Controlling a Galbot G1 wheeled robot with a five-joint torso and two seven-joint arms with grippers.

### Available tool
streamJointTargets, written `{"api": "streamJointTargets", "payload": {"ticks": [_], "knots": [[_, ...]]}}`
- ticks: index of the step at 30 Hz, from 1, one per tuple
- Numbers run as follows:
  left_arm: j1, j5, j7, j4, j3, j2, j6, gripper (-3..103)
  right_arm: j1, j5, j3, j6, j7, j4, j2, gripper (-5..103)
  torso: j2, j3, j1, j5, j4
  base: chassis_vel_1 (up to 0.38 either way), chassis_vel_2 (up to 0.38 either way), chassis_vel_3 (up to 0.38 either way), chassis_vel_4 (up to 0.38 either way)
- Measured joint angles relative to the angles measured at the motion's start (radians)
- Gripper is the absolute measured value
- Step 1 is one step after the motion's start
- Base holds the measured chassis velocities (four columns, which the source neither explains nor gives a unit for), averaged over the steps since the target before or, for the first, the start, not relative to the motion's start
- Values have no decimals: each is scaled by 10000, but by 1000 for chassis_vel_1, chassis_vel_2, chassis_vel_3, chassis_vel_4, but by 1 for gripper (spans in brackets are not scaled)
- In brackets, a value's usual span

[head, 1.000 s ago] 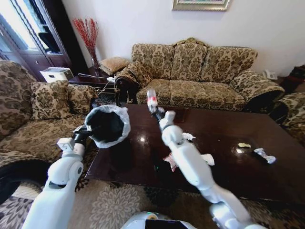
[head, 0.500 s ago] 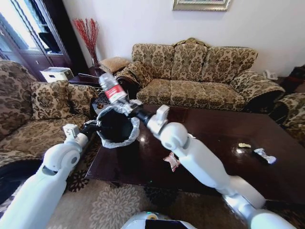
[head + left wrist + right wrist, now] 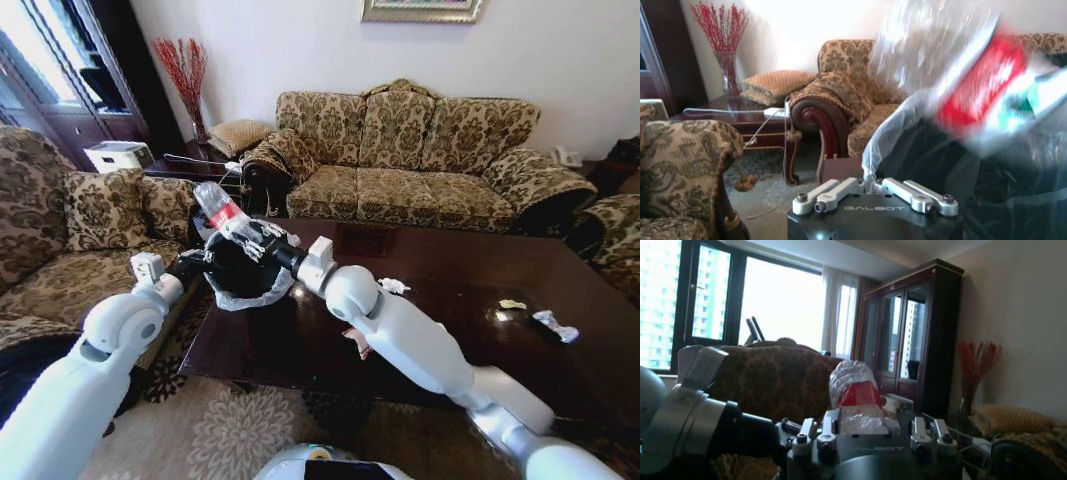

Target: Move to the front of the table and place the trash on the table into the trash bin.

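Left of centre in the head view, the right gripper (image 3: 248, 240) has its fingers opening around the clear bottle (image 3: 219, 208), tilted over the trash bin (image 3: 240, 270). The left gripper (image 3: 196, 264) grips the bin's rim, just off the desk (image 3: 470, 330) edge. Tissues (image 3: 393, 286) and wrappers (image 3: 555, 326) lie on the desk at right.

Head view: high, angled forward and down over the table (image 3: 480, 300). Left wrist view: close behind the trash bin (image 3: 960, 180). Right wrist view: close, facing the window. Shared by all: the bottle (image 3: 222, 212).
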Motion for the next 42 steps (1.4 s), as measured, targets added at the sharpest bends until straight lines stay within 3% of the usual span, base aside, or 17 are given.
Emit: {"api": "streamJointTargets", "payload": {"ticks": [2, 5, 9, 11, 13, 14, 19, 22, 23, 26, 33, 37, 42], "knots": [[-6, 8, -7, -14, 0, -22, 0, 1, -27, -22, 0, 42, 1, -2, -18, 57, 0, 0, 0, 0, 0, 0, 0, 0, 0], [-11, 56, -13, -71, -1, -31, -10, 1, -67, 30, 145, 105, 31, -76, 5, 73, 0, 0, 0, 0, 1, 0, 0, 0, 0], [-7, 84, -13, -88, -36, -16, -14, 1, -31, 114, 312, 121, 173, -93, 27, 79, 0, 0, 0, 0, 1, 0, 0, 0, 0], [32, 111, -32, -103, -101, -51, -77, 1, 13, 281, 627, 113, 513, 50, 24, 95, 0, 0, 0, 1, 2, 0, 0, 0, 0], [73, 164, -34, -110, -117, -97, -117, 1, -8, 337, 793, 85, 630, 152, -4, 95, 0, 0, 0, 1, 3, 0, 0, 0, 0], [134, 274, -36, -120, -127, -177, -142, 1, -117, 428, 1097, -10, 805, 347, -92, 100, 0, 0, 0, 0, 4, 0, 0, 0, 0], [291, 545, -47, -123, -153, -358, -195, 1, -936, 726, 2183, -468, 1158, 1087, -772, 100, 0, 0, 0, 0, 3, 0, 0, 0, 0], [346, 716, -11, -118, -174, -510, -266, 1, -2340, 886, 3676, -650, 1175, 1630, -1616, 100, 1, -1, 0, 2, 2, 0, 0, 0, 0], [346, 716, -11, -118, -174, -510, -266, 1, -2340, 886, 3676, -650, 1175, 1630, -1616, 100, 1, -1, 0, 2, 2, 0, 0, 0, 0], [390, 785, 32, -148, -291, -612, -309, 1, -4801, 618, 4951, -208, 1267, 1960, -2452, 100, 0, -1, 0, 7, -6, -17, -9, -14, -11], [512, 985, 41, -239, -394, -776, -374, 1, -7319, -36, 5918, 395, 768, 1813, -2332, 100, 1, -2, -2, 2, 3, -49, -49, -56, -45], [592, 1166, 169, -237, -339, -958, -502, 1, -9339, -981, 5999, 1141, 279, 1506, -1575, 100, 1, -2, -2, -3, -3, -66, -67, -62, -74], [674, 1225, 269, -287, -399, -1041, -643, 1, -9831, -1488, 5744, 1525, 45, 957, -1051, 100, 1, -2, -2, 1, -5, -42, -44, -40, -45]]}}
